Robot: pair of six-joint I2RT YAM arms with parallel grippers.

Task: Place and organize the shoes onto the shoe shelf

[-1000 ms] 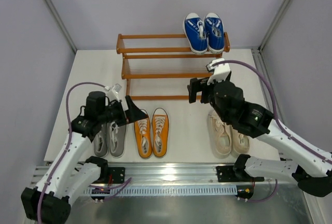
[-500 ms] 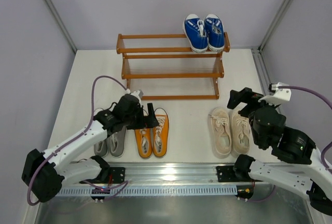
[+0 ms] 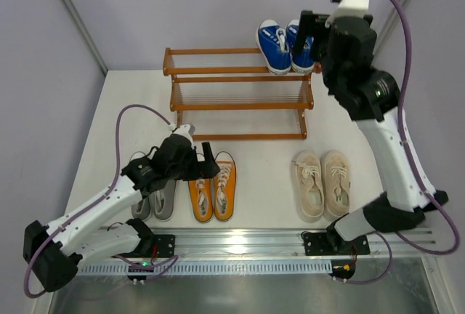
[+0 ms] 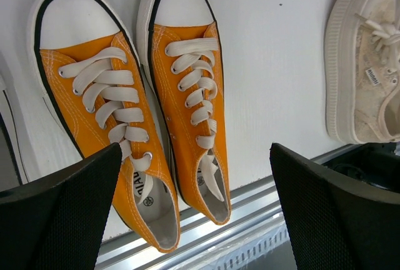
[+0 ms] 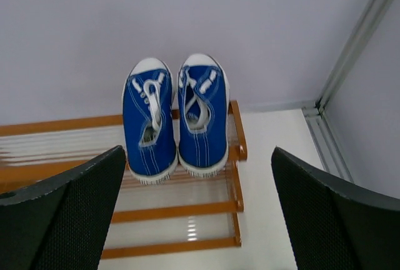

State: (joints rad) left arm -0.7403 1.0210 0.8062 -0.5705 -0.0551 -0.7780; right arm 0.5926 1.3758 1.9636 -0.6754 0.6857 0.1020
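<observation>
Orange sneakers (image 4: 190, 104) in front of the shelf (image 3: 237, 105), middle-left, left gripper (image 4: 195, 157) low in front of the shelf too, jaws wide, empty, grey pair (image 3: 154, 192) before its left end, cream pair (image 3: 322, 183) before its right end, blue pair (image 3: 285, 45) on its top tier, right end, right gripper (image 5: 199, 157) up by that end, jaws wide, empty.

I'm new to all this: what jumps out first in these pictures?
The blue sneakers sit alone on the top tier of the wooden shoe shelf, at its right end, with the right tool open near them. Nearer the arms, the bright orange sneakers lie on the white table, the left tool open above them.
</observation>
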